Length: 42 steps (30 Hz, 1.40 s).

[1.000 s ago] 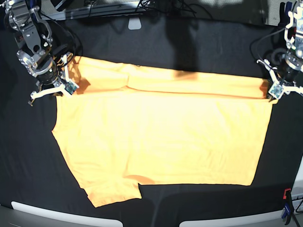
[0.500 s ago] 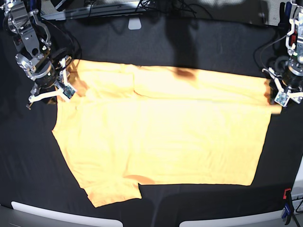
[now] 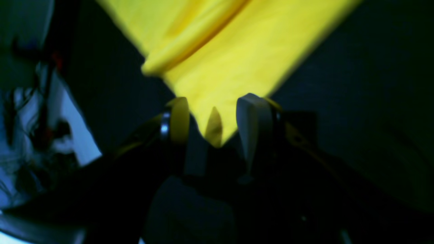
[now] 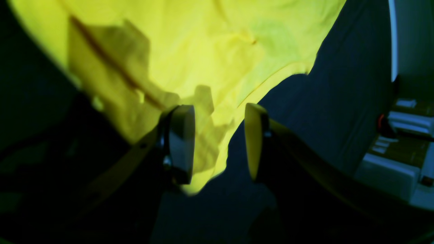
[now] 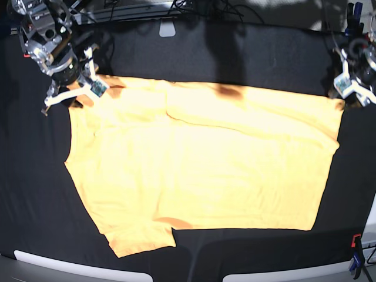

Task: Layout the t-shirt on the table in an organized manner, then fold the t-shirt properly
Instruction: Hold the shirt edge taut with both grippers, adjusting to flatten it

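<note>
Between the fingers of your left claw (image 3: 212, 117) lies a corner tip of the t-shirt (image 5: 200, 176); the jaws stand apart and nothing is pinched. Ahead of that claw the cloth widens into a rolled fold, with bare black surface (image 5: 247, 59) on either side of it. Your right claw (image 4: 219, 142) is also spread wide, one finger over the shirt's wrinkled edge and the other over dark cloth, gripping nothing. From the base view the shirt lies flat across the middle of the surface, its far edge folded over in a long band running between the two claws. Open black room rings the garment on all sides, up to the white rim (image 5: 76, 267) nearest the camera.
</note>
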Motion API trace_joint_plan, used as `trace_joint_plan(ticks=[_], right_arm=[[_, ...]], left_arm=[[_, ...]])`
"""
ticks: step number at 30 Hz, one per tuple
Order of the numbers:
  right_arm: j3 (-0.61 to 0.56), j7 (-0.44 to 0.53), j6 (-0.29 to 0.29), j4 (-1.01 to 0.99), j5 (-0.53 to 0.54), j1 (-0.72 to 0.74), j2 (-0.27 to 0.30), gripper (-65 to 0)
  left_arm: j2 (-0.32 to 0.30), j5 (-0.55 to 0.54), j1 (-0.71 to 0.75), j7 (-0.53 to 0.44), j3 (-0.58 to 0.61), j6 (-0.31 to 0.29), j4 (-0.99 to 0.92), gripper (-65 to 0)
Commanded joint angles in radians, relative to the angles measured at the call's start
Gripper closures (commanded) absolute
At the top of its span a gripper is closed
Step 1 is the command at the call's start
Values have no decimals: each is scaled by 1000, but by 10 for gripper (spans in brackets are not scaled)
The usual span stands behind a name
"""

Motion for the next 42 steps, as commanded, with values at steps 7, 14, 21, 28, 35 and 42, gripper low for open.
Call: trace_joint_plan(ticks=[7, 14, 21, 28, 35, 42], right_arm=[[10, -1, -12, 36, -15, -40, 16, -237], [10, -11, -12, 36, -18, -39, 16, -237], [10, -11, -12, 36, -18, -39, 16, -237], [10, -45, 53, 37, -10, -40, 16, -238], [10, -98, 102, 118, -6, -97, 16, -238], [10, -111, 174, 151, -8, -154, 16, -292]], left_arm=[[-21, 161, -19, -37, 82, -2, -33, -241], [-21, 197, -141, 27, 182, 70, -143, -241], [-43, 202, -174, -7, 182, 66, -217, -215], [-45, 226, -174, -45, 182, 66, -248, -4], [-46, 227, -174, -45, 182, 66, -248, 0], [-46, 226, -174, -44, 182, 66, -248, 0]])
